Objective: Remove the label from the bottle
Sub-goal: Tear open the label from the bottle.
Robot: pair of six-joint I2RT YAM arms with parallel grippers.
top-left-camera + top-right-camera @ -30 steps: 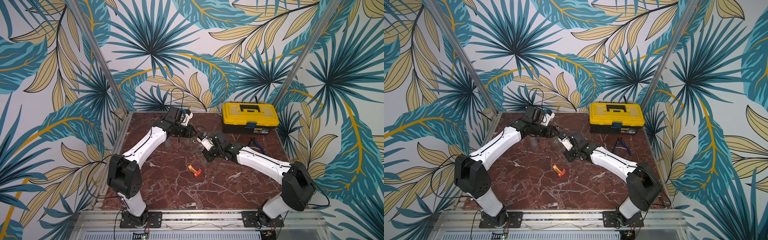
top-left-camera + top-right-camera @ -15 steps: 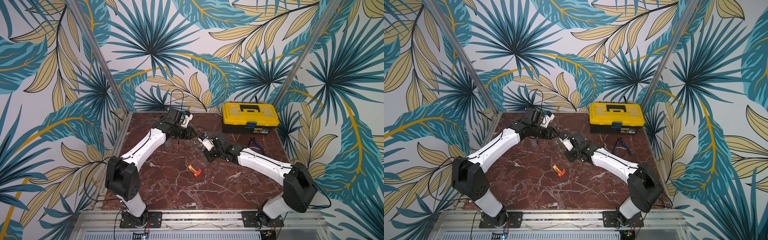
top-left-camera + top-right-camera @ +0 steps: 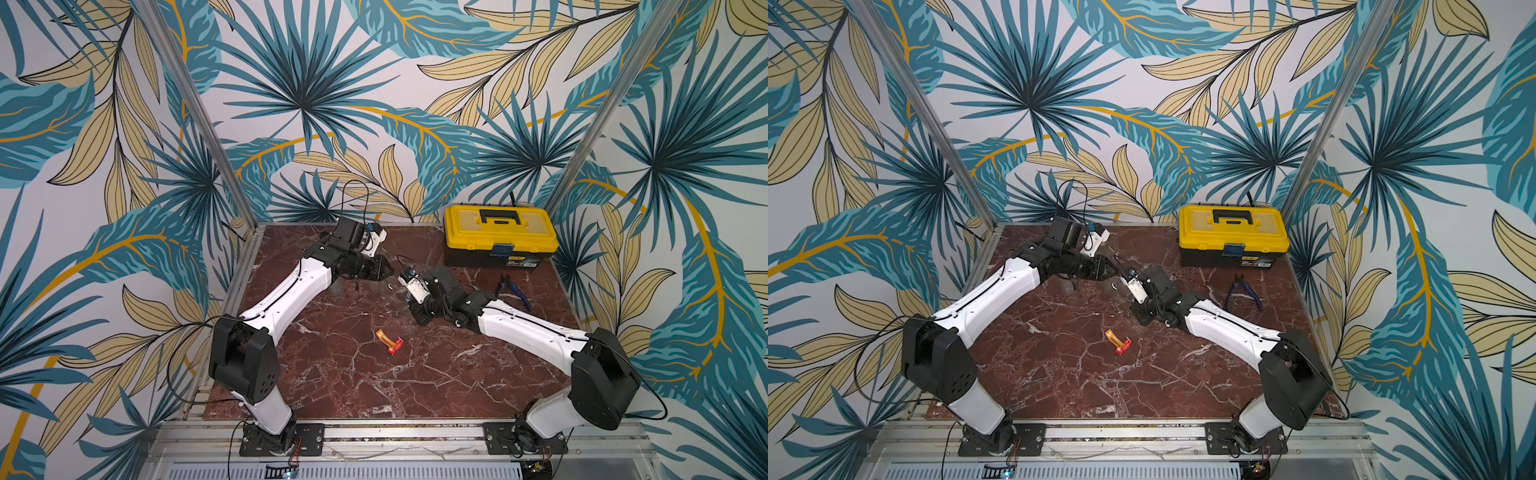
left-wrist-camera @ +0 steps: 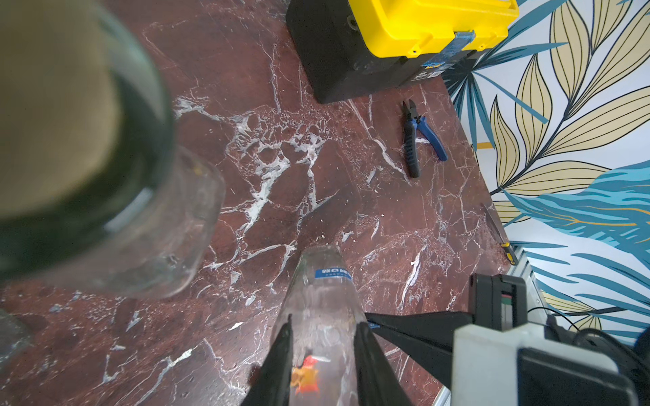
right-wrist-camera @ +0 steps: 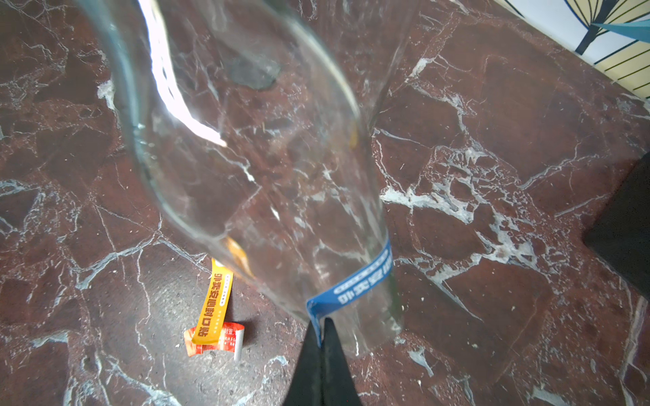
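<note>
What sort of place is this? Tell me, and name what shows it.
Likely a robot test cell, not a home: left arm and right arm bolted to an aluminium frame, leaf-print wall panels boxing in a marble-look tabletop, a yellow toolbox.

Dark red marble worktop (image 3: 353, 374), white veining. Clear glass bottle (image 5: 267, 168) – its label band (image 5: 362, 277) blue with white lettering. Loose label scrap (image 5: 214, 313) orange-yellow strip plus a red-and-white part (pale lettering on the orange). Toolbox (image 3: 498, 232) yellow lid, black base and handle. Cutters (image 4: 418, 137) blue and black grips. Walls (image 3: 291, 83) white – teal and beige leaf print. Left pincer (image 4: 323, 327), right pincer (image 5: 322, 334) black; arms (image 3: 291, 291) white, black joints.
</note>
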